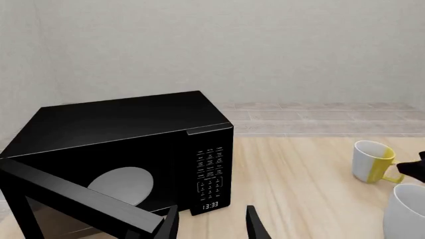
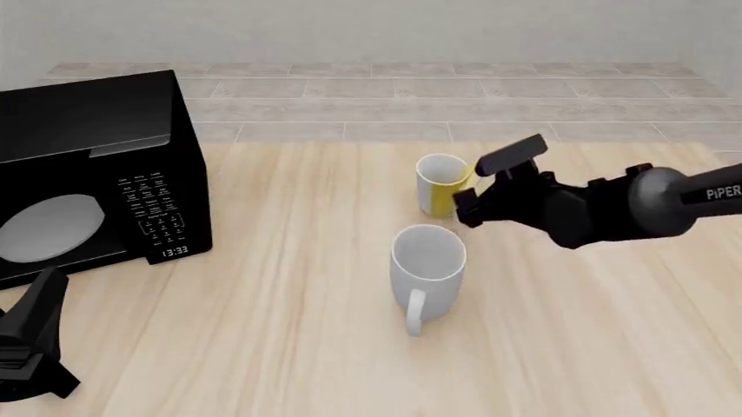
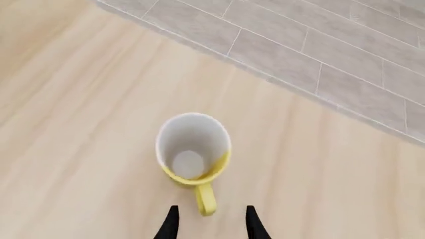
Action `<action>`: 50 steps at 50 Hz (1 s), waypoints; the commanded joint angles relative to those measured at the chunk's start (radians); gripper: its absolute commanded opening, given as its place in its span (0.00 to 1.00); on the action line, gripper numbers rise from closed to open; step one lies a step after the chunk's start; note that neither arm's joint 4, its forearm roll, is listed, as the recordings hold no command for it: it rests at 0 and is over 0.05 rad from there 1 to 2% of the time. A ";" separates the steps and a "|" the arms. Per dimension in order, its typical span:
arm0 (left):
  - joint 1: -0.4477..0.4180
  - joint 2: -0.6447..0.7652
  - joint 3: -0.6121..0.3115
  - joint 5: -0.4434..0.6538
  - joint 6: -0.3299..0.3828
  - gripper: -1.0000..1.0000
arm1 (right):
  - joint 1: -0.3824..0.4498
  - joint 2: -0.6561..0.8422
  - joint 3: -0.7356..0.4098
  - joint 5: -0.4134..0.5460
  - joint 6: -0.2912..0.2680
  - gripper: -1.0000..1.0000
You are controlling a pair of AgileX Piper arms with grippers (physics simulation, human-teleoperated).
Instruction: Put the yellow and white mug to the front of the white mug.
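Observation:
The yellow and white mug (image 2: 440, 184) stands upright on the wooden table, just behind the larger white mug (image 2: 428, 261), whose handle points to the front. My right gripper (image 2: 467, 208) is open beside the small mug's right side. In the right wrist view the mug (image 3: 193, 149) has its yellow handle (image 3: 206, 199) pointing toward the gap of the open gripper (image 3: 211, 226), short of the fingertips and untouched. My left gripper (image 2: 35, 343) is open and empty at the front left. Both mugs show in the left wrist view: the small mug (image 1: 371, 162) and the white mug (image 1: 406, 211).
A black microwave (image 2: 99, 174) with its door (image 1: 73, 199) swung open stands at the left, close to my left gripper (image 1: 212, 224). A grey tiled strip (image 2: 464, 95) runs along the table's far side.

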State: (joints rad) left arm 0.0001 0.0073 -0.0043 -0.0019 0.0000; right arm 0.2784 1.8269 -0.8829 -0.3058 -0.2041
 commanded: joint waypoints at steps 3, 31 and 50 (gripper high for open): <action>0.000 0.000 0.000 0.000 0.000 1.00 | 0.011 -0.179 0.096 0.003 -0.006 1.00; 0.000 0.000 0.000 0.000 0.000 1.00 | 0.009 -0.538 0.294 0.031 -0.006 1.00; 0.000 0.000 0.000 0.000 0.000 1.00 | -0.001 -0.778 0.394 0.100 -0.014 1.00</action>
State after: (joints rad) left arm 0.0002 0.0073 -0.0043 -0.0019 0.0000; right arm 0.2807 1.1712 -0.5392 -0.2416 -0.2137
